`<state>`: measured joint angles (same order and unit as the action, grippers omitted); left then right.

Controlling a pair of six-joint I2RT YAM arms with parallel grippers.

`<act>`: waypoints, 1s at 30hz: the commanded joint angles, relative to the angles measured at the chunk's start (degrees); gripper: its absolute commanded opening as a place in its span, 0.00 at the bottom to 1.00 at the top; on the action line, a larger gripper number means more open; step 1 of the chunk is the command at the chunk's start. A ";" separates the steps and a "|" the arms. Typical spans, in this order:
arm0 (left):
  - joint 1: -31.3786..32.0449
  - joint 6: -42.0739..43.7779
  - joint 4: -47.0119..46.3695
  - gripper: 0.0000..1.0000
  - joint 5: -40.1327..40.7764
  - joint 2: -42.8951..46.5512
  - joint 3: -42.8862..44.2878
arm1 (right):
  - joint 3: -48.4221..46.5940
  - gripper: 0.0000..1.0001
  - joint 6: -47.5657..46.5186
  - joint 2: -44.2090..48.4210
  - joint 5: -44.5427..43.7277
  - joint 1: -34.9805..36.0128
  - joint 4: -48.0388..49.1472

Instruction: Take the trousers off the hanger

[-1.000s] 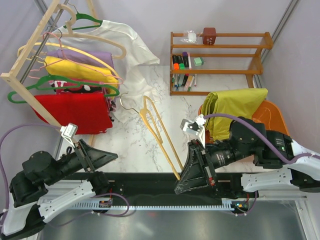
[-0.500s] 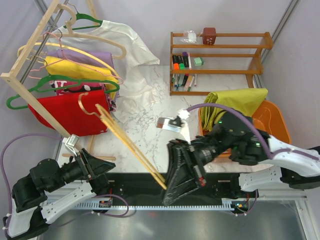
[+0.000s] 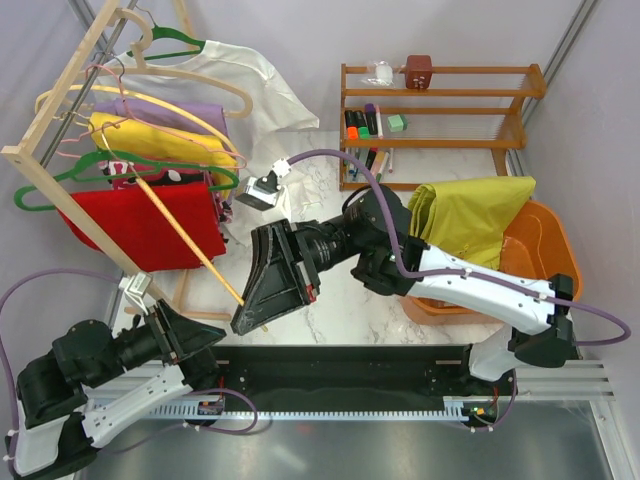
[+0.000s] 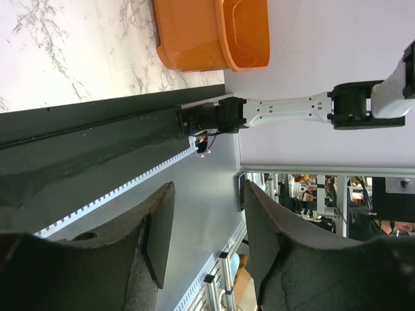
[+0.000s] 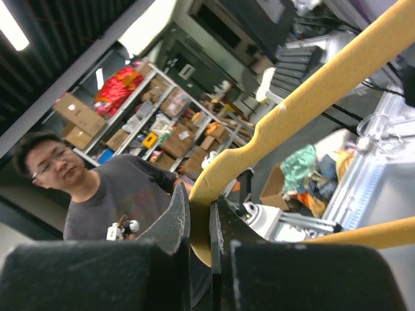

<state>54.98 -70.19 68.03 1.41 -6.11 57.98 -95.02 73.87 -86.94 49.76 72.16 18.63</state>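
Note:
The lime-yellow trousers lie draped over the orange basket at the right, free of the hanger. The pale yellow-orange hanger is held edge-on and slants from my right gripper up to the clothes rack, across the red garment; its hook shows in front of the hung clothes. My right gripper is stretched across to the left and shut on the hanger's lower corner. The right wrist view shows the hanger pinched between my right gripper fingers. My left gripper is open and empty at the near edge.
A wooden clothes rack at the left holds a red garment, a golden-yellow garment, green hangers and a white shirt. A wooden shelf with markers stands at the back. The orange basket also shows in the left wrist view.
My right arm has swung left from the table's middle to the rack, carrying the hanger, whose top end now reaches among the hung clothes. The left arm has hardly moved.

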 commanded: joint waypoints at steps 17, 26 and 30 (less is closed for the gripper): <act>-0.14 -2.05 0.97 0.54 -0.44 -0.75 1.53 | -2.87 0.00 24.81 -8.41 5.53 -2.37 39.98; -0.14 -2.40 0.79 0.54 -0.62 -0.84 2.23 | -9.30 0.00 38.89 -19.92 7.37 -6.85 58.25; -0.31 -2.58 0.79 0.54 -0.53 -0.83 2.67 | -12.90 0.00 43.81 -24.06 8.16 -8.17 63.00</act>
<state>54.98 -70.89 68.93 1.19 -6.11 58.89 -102.52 110.80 -108.62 56.86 65.06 68.25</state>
